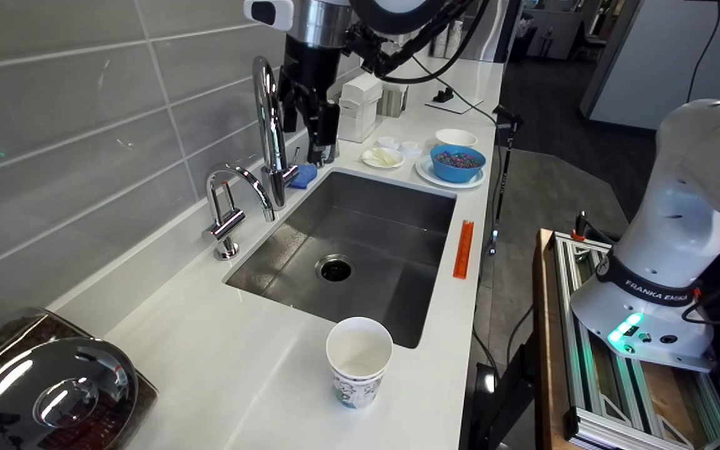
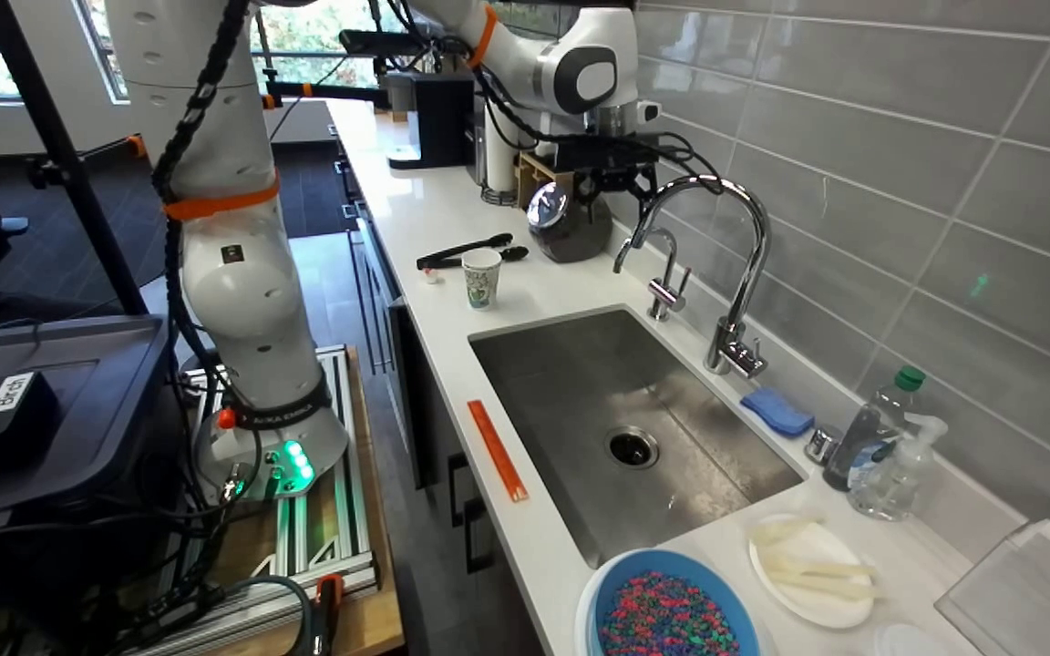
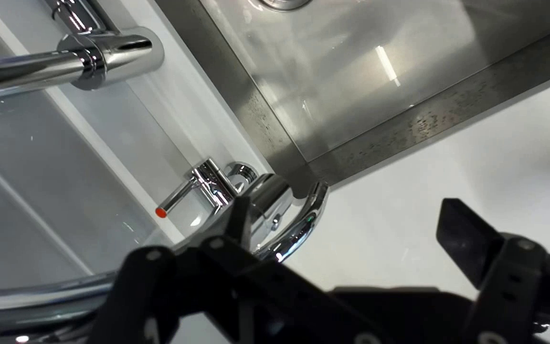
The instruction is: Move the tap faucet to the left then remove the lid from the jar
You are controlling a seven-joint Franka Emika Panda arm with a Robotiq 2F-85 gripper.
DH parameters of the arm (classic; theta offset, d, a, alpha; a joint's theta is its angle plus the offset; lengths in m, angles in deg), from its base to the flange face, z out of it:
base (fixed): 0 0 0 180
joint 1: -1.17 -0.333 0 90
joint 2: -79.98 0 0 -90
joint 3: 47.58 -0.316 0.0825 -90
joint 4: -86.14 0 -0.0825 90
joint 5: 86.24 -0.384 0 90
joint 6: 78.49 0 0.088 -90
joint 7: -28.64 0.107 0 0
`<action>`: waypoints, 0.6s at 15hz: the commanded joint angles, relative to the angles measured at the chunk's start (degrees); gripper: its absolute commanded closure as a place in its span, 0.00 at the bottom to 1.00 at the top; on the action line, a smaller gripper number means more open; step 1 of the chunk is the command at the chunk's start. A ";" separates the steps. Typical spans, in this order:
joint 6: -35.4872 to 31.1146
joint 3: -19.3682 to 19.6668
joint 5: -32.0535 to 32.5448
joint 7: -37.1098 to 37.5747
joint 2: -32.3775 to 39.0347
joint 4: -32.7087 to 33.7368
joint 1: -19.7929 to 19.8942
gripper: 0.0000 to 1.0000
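Tap faucet (image 2: 756,260): tall and chrome, standing between the sink (image 1: 372,237) and the tiled wall (image 1: 85,112), its arched spout aimed along the wall toward the shorter tap (image 1: 227,224).
Hand (image 3: 351,224): fingers spread wide, gripping nothing, up beside the spout; one finger crosses in front of it in the wrist view, so I can't tell whether they touch.
Shorter tap: chrome too, with a red-ended lever, just along from the faucet.
Sink: a steel basin set into the white counter (image 1: 222,350), its drain (image 1: 337,270) showing.
Jar (image 2: 580,239): on the counter by the wall, beyond the shorter tap, dark brown inside.
Lid (image 1: 54,387): domed and shiny, resting on the jar at a tilt.
Paper cup (image 1: 359,369): upright near the sink's end, on the jar's side.
Tongs (image 2: 516,253): black, lying just behind the cup in an exterior view.
Orange strip (image 1: 464,250): flat between the sink and the counter's front edge.
Sponge (image 2: 777,413): blue, near the faucet's foot, with a green-capped bottle (image 2: 880,424) and a pump bottle (image 2: 894,474) farther along.
Blue bowl (image 1: 458,176): filled with coloured bits (image 1: 457,159), on a white plate (image 1: 424,170) past the sink's other end; a round plate (image 2: 821,609) of pale strips (image 2: 812,579) lies near it.
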 commanded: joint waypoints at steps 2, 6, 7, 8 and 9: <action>7.34 -0.75 1.02 -4.90 0.95 3.76 0.62 0.00; 14.54 -0.75 0.21 -10.17 -1.32 4.55 0.71 0.00; 15.76 -0.73 0.17 -11.21 -1.70 4.75 0.66 0.00; 17.02 -0.75 -0.34 -12.35 -2.15 4.93 0.58 0.00; 18.00 -0.79 -0.40 -13.09 -2.46 5.19 0.46 0.00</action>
